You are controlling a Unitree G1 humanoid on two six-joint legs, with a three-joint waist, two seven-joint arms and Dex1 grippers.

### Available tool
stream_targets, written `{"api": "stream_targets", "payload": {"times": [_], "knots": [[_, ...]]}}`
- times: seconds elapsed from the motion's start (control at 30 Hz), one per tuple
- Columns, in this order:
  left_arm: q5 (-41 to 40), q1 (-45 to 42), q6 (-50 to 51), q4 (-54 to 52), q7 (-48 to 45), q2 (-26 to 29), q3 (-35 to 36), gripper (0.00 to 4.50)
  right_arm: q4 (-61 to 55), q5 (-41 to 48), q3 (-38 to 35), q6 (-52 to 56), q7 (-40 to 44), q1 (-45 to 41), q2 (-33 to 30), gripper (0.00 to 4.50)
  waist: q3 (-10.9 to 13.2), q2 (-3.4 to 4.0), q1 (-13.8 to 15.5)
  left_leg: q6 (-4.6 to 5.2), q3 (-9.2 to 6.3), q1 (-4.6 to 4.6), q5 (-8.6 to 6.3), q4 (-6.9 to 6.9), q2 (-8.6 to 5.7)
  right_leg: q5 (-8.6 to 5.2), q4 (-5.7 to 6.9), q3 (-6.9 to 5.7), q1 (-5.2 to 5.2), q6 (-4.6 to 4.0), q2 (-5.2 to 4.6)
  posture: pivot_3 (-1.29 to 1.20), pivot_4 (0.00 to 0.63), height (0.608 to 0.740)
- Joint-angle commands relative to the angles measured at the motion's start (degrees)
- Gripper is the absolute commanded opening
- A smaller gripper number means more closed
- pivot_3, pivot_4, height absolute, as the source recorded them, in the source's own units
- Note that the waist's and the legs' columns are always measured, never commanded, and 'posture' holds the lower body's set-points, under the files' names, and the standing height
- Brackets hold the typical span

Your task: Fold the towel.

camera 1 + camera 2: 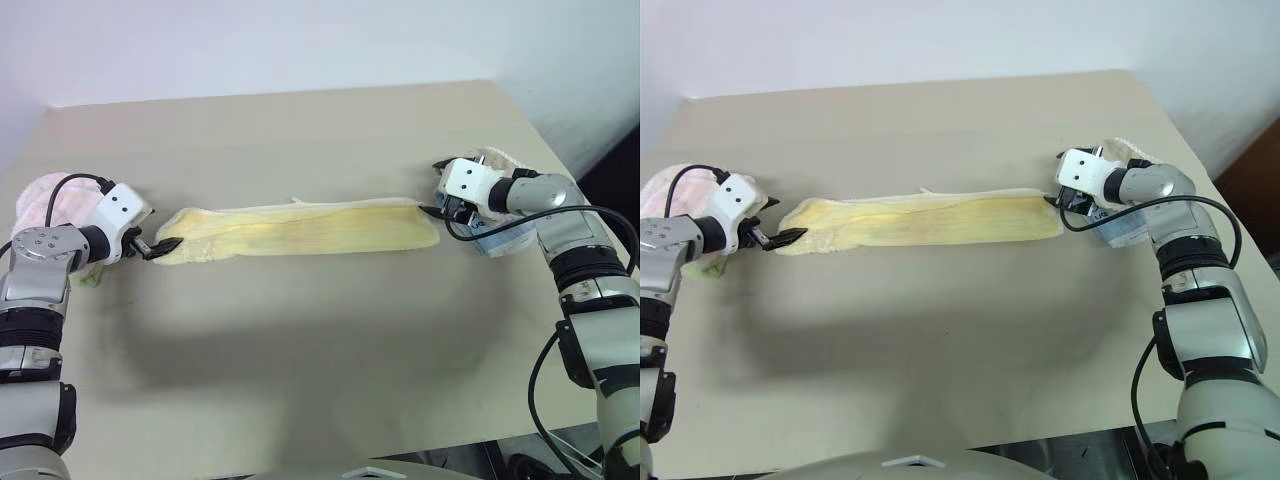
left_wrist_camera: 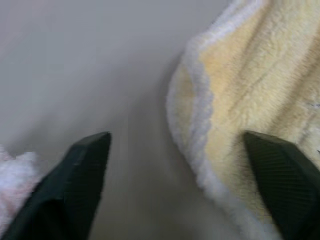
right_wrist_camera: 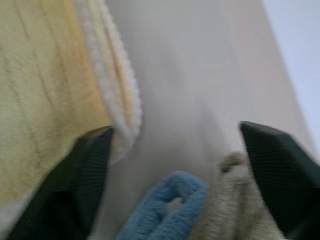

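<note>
Two grippers bracket the towel (image 1: 300, 230), a pale yellow strip folded lengthwise and lying flat on the table (image 1: 320, 380), its long axis running from the robot's left to its right. Left gripper (image 1: 165, 245) sits at the towel's left end, fingers (image 2: 82, 170) spread wide and clamped on nothing, a pink towel (image 1: 45, 195) just behind that arm. Right gripper (image 1: 432, 211) sits at the towel's right end, likewise spread and empty, with a blue cloth (image 3: 167, 205) and a beige towel (image 3: 232, 210) bunched beside it.

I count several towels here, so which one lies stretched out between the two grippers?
The pale yellow towel, a long folded strip mid-table. The pink towel and the beige towel sit bunched at the table's sides.
</note>
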Motion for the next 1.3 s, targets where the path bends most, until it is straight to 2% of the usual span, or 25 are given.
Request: {"api": "stream_targets", "payload": {"times": [0.03, 0.17, 0.37, 0.5, 0.77, 1.0, 1.13, 1.3], "knots": [[-1.69, -1.63, -0.88, -0.35, 2.14, 0.03, 3.44, 4.47, -5.09, 1.18, -3.55, -0.01, -3.69, 0.24, -2.02, 4.48, 0.00, 0.00, 0.06, 0.00, 0.00, 0.00, 0.00, 0.01, 0.00, 0.00, -0.01, 0.00, 0.01, 0.00, 0.00, 0.00, 0.150, 0.728], [-2.68, -2.11, 0.04, -1.04, 3.99, -1.05, 5.22, 4.47, -10.52, 2.28, -6.15, 2.35, -6.10, 2.09, -2.85, 4.48, 0.00, 0.00, 0.06, 0.00, -0.01, 0.00, 0.00, 0.01, 0.00, 0.00, 0.00, 0.00, 0.01, 0.00, 0.00, 0.00, 0.150, 0.728], [-3.37, -1.51, 1.66, -4.44, 3.30, -2.42, 4.56, 4.47, -20.05, 4.44, -7.73, 8.00, -3.20, 7.99, -4.24, 4.48, -0.01, -0.02, 0.23, 0.01, -0.01, 0.00, 0.00, 0.04, -0.01, 0.00, 0.01, 0.00, 0.04, 0.00, 0.00, 0.00, 0.150, 0.728], [-2.75, -1.20, 2.25, -6.41, 3.03, -3.75, 3.23, 4.47, -21.22, 3.46, -6.92, 8.61, -3.14, 10.19, -3.97, 4.48, -0.01, -0.02, 0.18, 0.06, -0.01, 0.03, -0.03, 0.06, -0.01, 0.00, 0.01, 0.00, 0.08, 0.00, 0.00, 0.00, 0.150, 0.728], [-2.10, -1.74, 2.54, -7.77, 3.61, -4.79, 2.70, 4.47, -17.17, 0.72, -5.66, 7.29, -6.51, 8.62, -2.03, 4.48, -0.02, -0.03, 0.00, 0.10, -0.01, 0.13, -0.05, 0.06, 0.00, 0.00, 0.12, 0.00, 0.11, 0.00, 0.00, 0.00, 0.150, 0.728], [-2.30, -0.57, 3.00, -9.83, 3.96, -5.86, 2.43, 4.47, -3.25, -6.69, -0.15, 4.09, -14.01, 1.50, 2.92, 4.48, -0.02, -0.03, -0.14, 0.17, 0.00, 0.30, -0.09, 0.06, 0.00, 0.00, 0.24, 0.04, 0.19, 0.00, 0.00, 0.00, 0.150, 0.728], [-2.25, -0.10, 3.39, -10.88, 4.17, -5.98, 2.63, 4.47, -0.39, -6.29, 0.41, 2.40, -13.66, 0.19, 3.62, 4.48, -0.02, -0.03, 0.01, 0.04, 0.00, 0.33, -0.02, 0.06, -0.01, -0.01, 0.25, 0.04, 0.22, -0.01, 0.00, 0.00, 0.150, 0.728], [-2.56, 1.44, 4.01, -12.72, 4.25, -5.59, 3.12, 4.47, -2.54, -4.33, -0.41, 1.18, -10.45, 1.97, 1.48, 4.48, -0.01, -0.03, -0.05, 0.00, 0.00, 0.33, 0.00, 0.06, -0.02, -0.01, 0.24, 0.06, 0.24, -0.01, 0.00, 0.00, 0.150, 0.728]]}}
